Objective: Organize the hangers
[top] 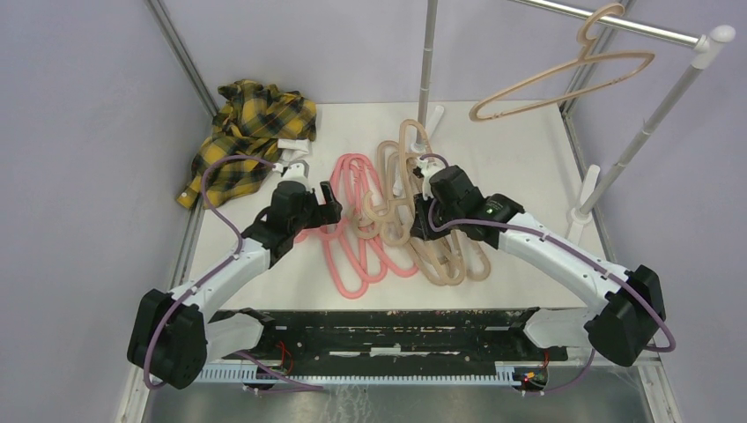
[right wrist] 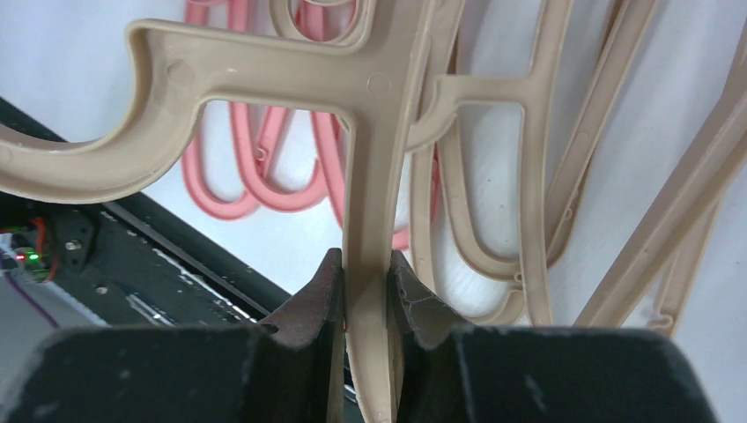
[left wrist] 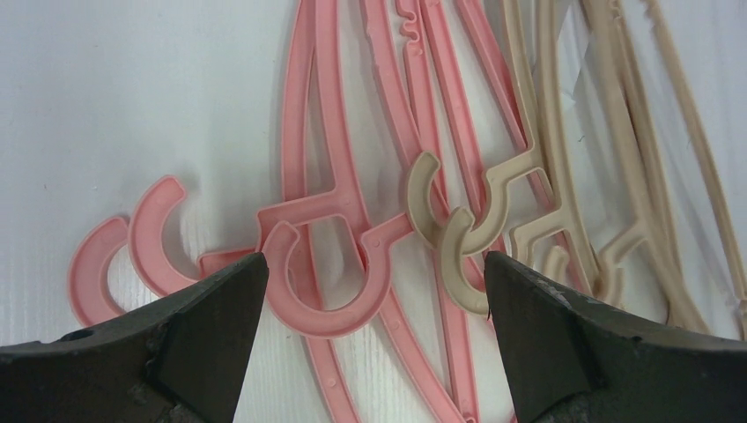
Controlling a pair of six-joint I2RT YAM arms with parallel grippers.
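Several hangers lie in a heap mid-table: pink ones (top: 357, 225) on the left, beige ones (top: 449, 256) on the right. Another beige hanger (top: 564, 79) hangs by its hook from the rail. My right gripper (top: 423, 210) is shut on the shoulder bar of a beige hanger (right wrist: 379, 132), just beside its hook, the pads (right wrist: 321, 286) pressed on both sides; it seems tilted above the other beige hangers (right wrist: 528, 176). My left gripper (top: 329, 201) stands open just above the pile, its fingers either side of a pink hook (left wrist: 330, 319) and a beige hook (left wrist: 451, 264), holding nothing.
A yellow plaid shirt (top: 251, 132) lies crumpled at the far left corner. The metal rail (top: 652, 31) runs across the top right on a slanted white post (top: 634, 141), with an upright pole (top: 427, 53) behind the pile. The black base bar (top: 379, 322) borders the table's near edge.
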